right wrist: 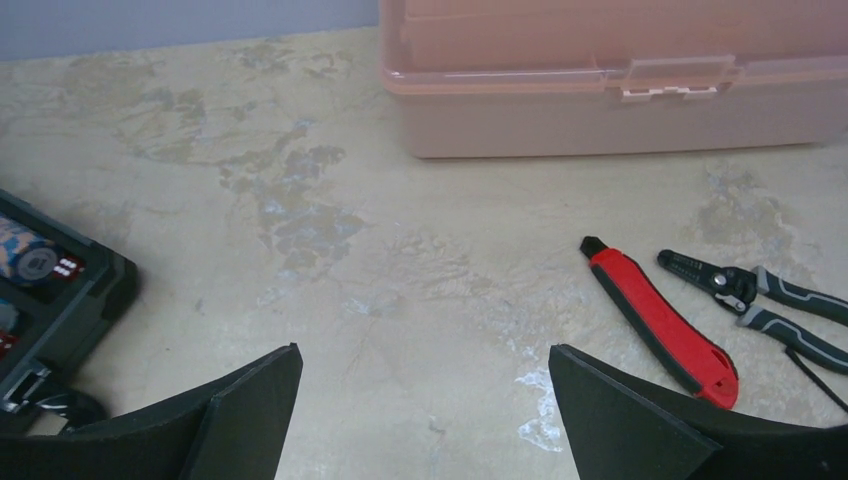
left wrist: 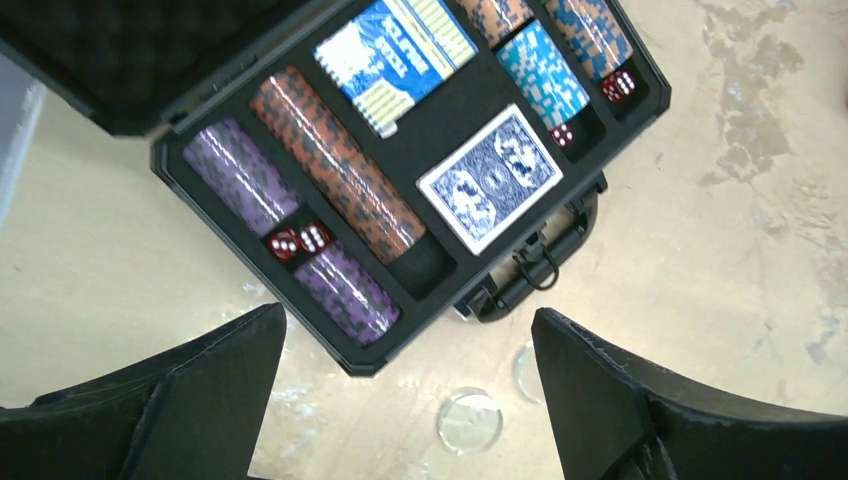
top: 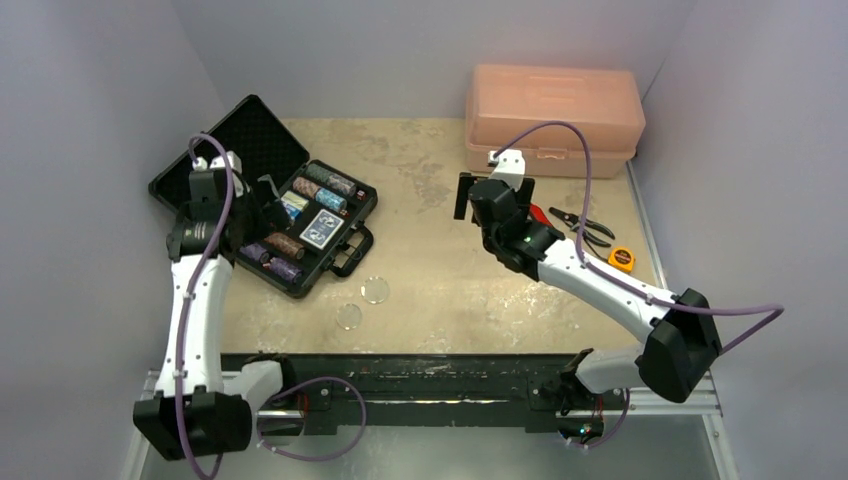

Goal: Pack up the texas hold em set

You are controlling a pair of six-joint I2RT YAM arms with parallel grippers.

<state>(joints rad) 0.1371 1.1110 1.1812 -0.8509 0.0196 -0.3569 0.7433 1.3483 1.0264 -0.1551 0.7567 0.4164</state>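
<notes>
The left gripper [left wrist: 408,315] was held above the open case [left wrist: 432,262], jaws spread and empty. Two discs [top: 376,289] were seen just beside the case. The right gripper [right wrist: 425,352], also spread, was held well apart from it.

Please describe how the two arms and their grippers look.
The left arm and right arm have white links, black joints and black bases. A thin purple cable loops along each. The left gripper and right gripper have broad matte black wedge-shaped fingers. A green light shows near the right wrist.

Briefcase [left wrist: 120,60] matt black, foam-lined; discs [left wrist: 468,420] clear, glossy; toolbox [right wrist: 600,110] translucent pink plastic.
</notes>
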